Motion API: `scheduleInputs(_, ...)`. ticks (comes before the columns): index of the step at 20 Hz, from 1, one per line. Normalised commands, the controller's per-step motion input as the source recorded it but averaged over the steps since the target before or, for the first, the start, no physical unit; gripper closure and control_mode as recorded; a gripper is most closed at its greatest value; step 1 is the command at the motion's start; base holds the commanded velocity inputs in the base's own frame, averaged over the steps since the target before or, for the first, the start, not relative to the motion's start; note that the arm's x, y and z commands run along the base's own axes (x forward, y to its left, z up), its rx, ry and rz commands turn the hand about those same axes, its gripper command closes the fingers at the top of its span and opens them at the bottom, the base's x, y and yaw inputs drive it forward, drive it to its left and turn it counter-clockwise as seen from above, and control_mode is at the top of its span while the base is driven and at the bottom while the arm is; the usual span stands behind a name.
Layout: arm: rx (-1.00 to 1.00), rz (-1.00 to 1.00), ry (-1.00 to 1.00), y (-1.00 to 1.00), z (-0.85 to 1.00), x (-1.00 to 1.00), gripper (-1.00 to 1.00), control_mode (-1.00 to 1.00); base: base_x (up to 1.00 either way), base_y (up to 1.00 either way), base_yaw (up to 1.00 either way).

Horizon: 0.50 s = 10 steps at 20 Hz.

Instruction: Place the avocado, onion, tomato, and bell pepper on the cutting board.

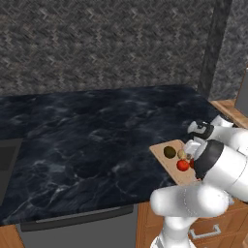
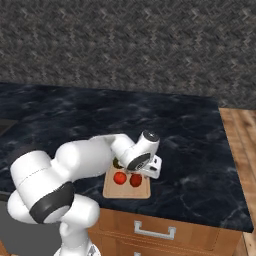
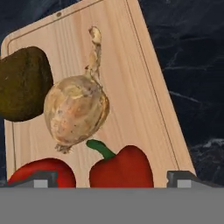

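Observation:
The light wooden cutting board [image 3: 127, 65] fills the hand view and bears all four vegetables. The dark avocado [image 3: 22, 83] lies at its left, and the tan onion [image 3: 76, 109] touches it in the middle. Below them sit the red tomato [image 3: 41, 173] and the red bell pepper [image 3: 120, 168] with its green stem. My gripper [image 3: 113, 180] hangs open just above the board, holding nothing. In the left base view the board [image 1: 160, 150] carries the avocado [image 1: 169, 151], onion [image 1: 181, 154] and tomato [image 1: 182, 165] beside my gripper [image 1: 193, 149]. The right base view shows tomato [image 2: 119, 178] and pepper [image 2: 135, 180].
The board [image 2: 127, 192] lies at the front edge of a dark marble counter [image 1: 87, 140], above wooden drawers [image 2: 155, 230]. A stone-patterned wall [image 2: 125, 45] stands behind. The counter ends to the right at a wooden floor [image 2: 240, 135].

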Motion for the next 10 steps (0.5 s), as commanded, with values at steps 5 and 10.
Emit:
scheduleInputs(5, 0.0, -0.01, 0.01, 0.17, 1.0, 0.01, -1.0, -1.0, 0.0, 0.0, 0.0)
scheduleInputs(10, -0.06, 0.0, -0.03, 0.75, 0.98, -0.43, -1.0, -1.0, 0.0, 0.0, 0.0)
